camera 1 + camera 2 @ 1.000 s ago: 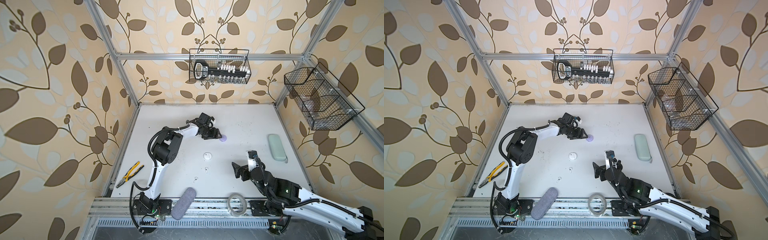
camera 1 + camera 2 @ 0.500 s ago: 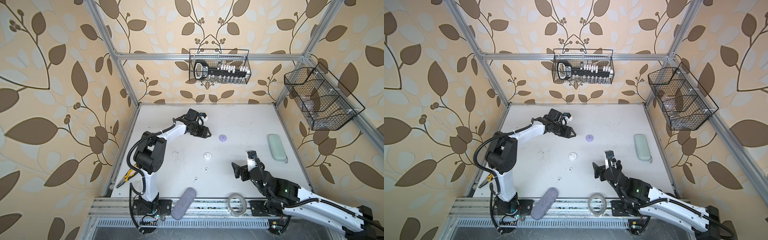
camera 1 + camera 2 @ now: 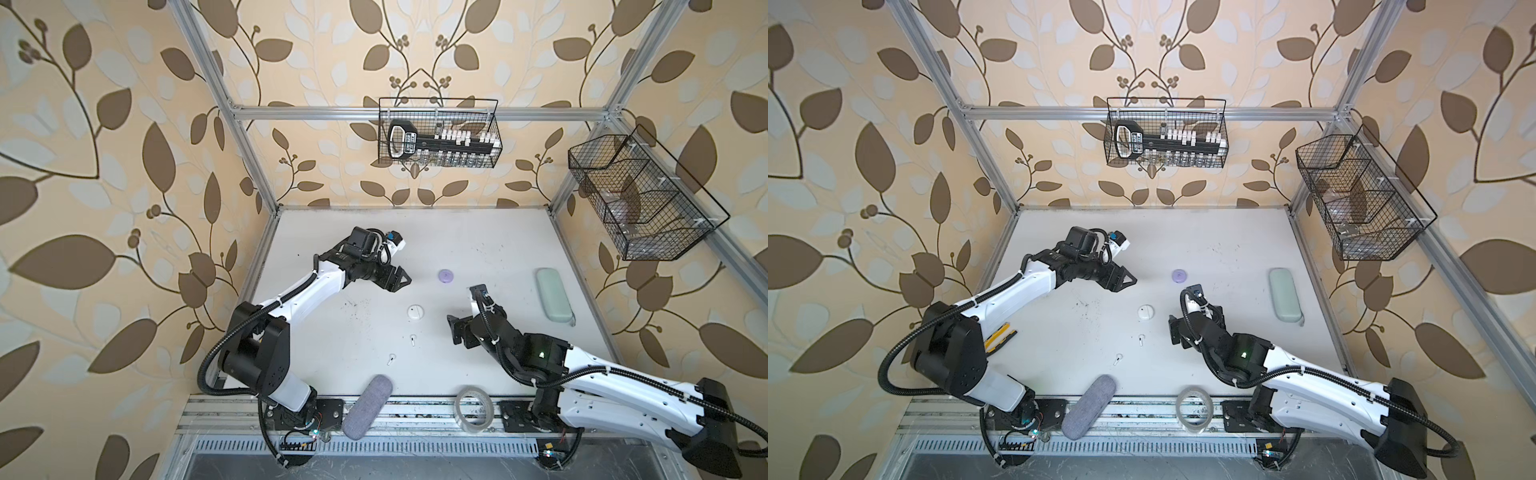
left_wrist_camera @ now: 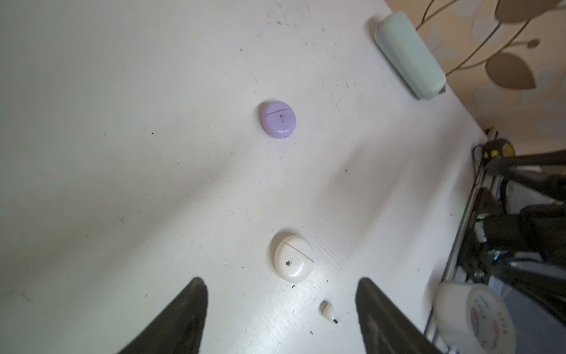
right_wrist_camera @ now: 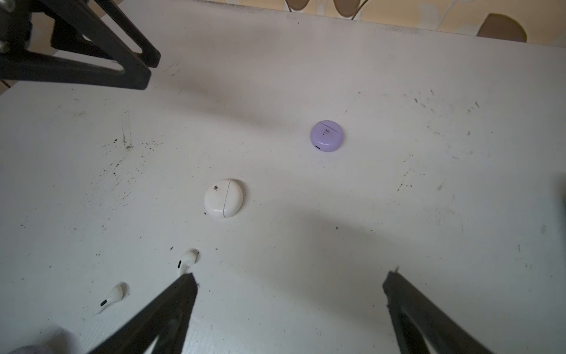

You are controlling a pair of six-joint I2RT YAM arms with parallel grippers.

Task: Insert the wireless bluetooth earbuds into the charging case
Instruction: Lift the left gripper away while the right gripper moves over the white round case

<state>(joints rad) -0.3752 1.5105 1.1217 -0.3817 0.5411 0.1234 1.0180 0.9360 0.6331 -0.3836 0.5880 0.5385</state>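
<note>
Two white earbuds lie loose on the white table, in front of a shut white charging case. A shut lilac case sits further back. My left gripper hovers left of the lilac case, open and empty. In the left wrist view its gripper frames the white case and one earbud. My right gripper stands open and empty to the right of the earbuds. In the right wrist view the gripper has one finger close beside an earbud, with the second earbud beyond it.
A mint-green oblong case lies at the right. A grey pouch and a tape roll sit at the front edge. Yellow pliers lie behind the left arm. Wire baskets hang on the walls.
My left gripper drew back leftward from the lilac case and its jaws widened. The lilac case stays on the table. The right arm has moved a little leftward.
</note>
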